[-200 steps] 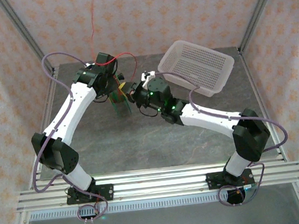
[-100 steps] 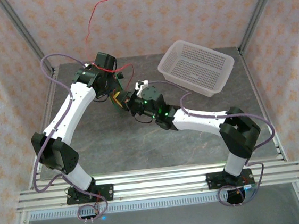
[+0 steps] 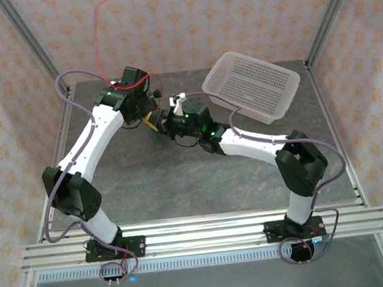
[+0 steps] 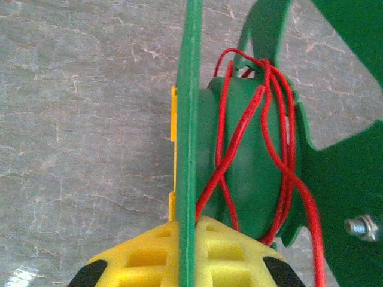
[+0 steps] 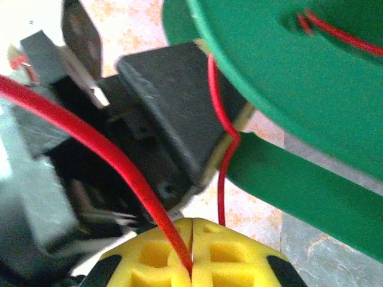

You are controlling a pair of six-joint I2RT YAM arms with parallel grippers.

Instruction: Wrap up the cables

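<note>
1. Patterned walls (image 3: 233,16) and an aluminium frame (image 3: 29,37) enclose a grey stone-look worktop (image 3: 181,179) in the top view. You see the left arm (image 3: 91,137) and the right arm (image 3: 253,144) reach inward, and their ends meet near the far edge, left of centre. A white perforated basket (image 3: 254,85) sits at the far right corner. From the meeting point the red cable (image 3: 99,43) rises in front of the back wall.

2. Left wrist view: the left gripper (image 4: 186,239) has its yellow fingers (image 4: 143,257) pressed from both sides onto the thin flange of a green spool (image 4: 239,155), pinching it edge-on above the worktop. Several turns of the red cable lie loosely round the hub and cross one another. One strand leaves toward the lower right of the view.

3. Right wrist view: the right gripper (image 5: 191,239) has its yellow fingers (image 5: 149,254) pressed together, pinching the red cable between their tips. From there the cable runs up to the left, blurred and close to the lens. A second strand hangs between the spool and a black housing (image 5: 173,101).
</note>
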